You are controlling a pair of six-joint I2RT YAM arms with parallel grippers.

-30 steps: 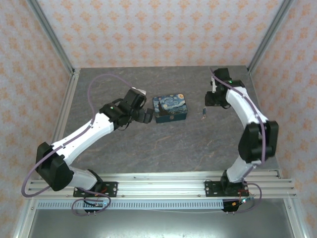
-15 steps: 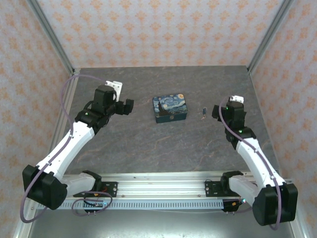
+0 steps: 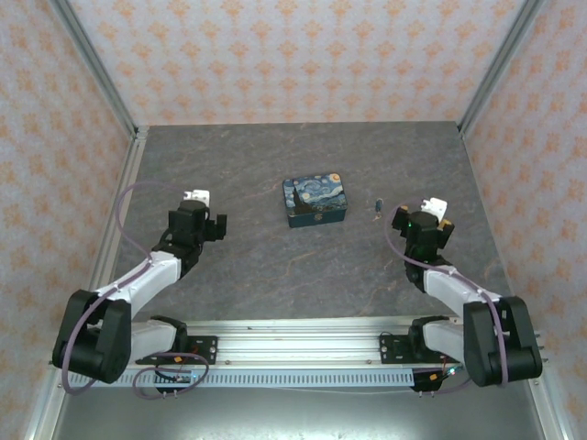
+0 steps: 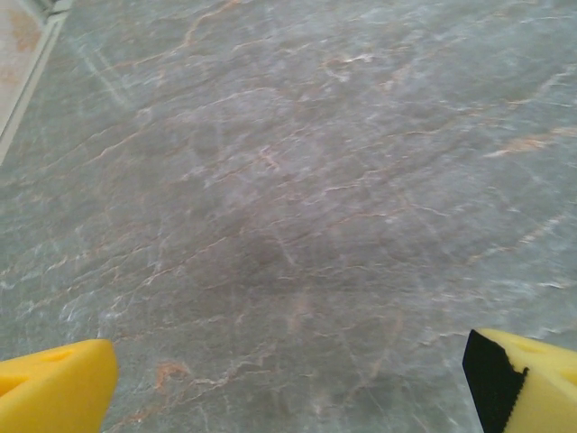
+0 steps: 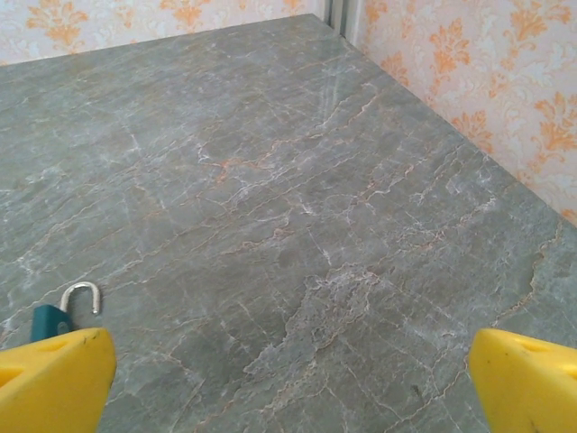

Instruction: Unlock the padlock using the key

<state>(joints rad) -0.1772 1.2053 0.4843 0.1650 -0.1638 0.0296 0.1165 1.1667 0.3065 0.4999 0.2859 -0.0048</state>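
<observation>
Padlock: the padlock lies flat on the table at the lower left of the right wrist view. It has a teal body and a thin silver shackle hooping up from it. In the top view it is a dark speck right of centre, apart from the painted box.
Shackle state: from this angle it is hard to tell whether it is latched or sprung.
Key: possibly lying with the padlock, but too small in the top view to tell from it.
Handling, padlock: likely light, hard and stiff, with smooth metal that could skid on the stone-patterned top. The flat sides of the body look like the best hold, leaving the shackle and keyway free.
Handling, key: probably a thin, rigid sliver lying flush. It would be awkward to pinch, and is best taken by its bow.
Right hand: the right hand has its yellow fingers spread wide and holds nothing. The padlock sits just past its left finger.
Left hand: the left hand is also spread wide and empty over bare table. It sits at the left of the top view, well apart from box and padlock.
</observation>
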